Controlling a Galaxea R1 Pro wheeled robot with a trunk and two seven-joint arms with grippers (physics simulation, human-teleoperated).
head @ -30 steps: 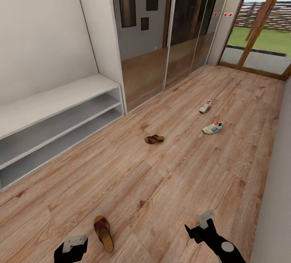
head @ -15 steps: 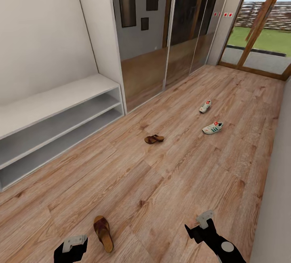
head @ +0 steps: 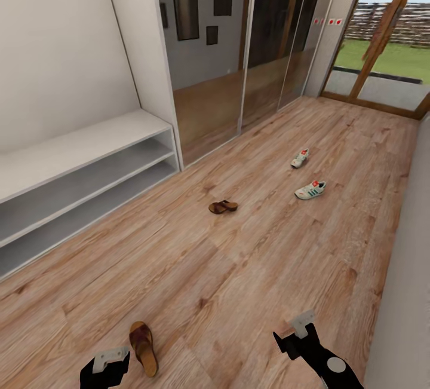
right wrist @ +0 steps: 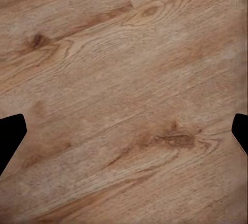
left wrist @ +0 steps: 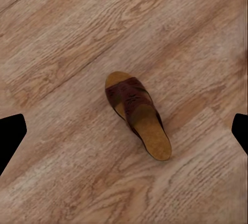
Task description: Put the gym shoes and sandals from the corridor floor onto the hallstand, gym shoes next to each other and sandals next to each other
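Near sandal: flat on the floor, sole down, straps up; at 1 o'clock from the left gripper, just beside it.
Near sandal, long axis: runs roughly from 11 o'clock to 5 o'clock in the head view, so along the robot's line of sight more than across it. The left wrist view has it between the 2 dark fingertips, lying on a slant to the line joining them.
Far sandal: mid-floor at 12 o'clock, well apart from both arms.
Gym shoes: 1 at 1 o'clock, the other just beyond it; apart from each other and far from the robot.
Shoe rack: along the wall at 10 o'clock; its flat top and 2 shelves carry no shoes.
Left gripper: spread wide, nothing between the fingers.
Right gripper: spread wide, nothing held; bare floor under it.
Nearer arm: left, by a clear margin; the right gripper is well apart at 3 o'clock from the sandal.
Judged next step: the left arm lowers over the near sandal, with the wrist likely turned to close across its narrow width.
Task progress: 0 of 4 pieces on the rack.
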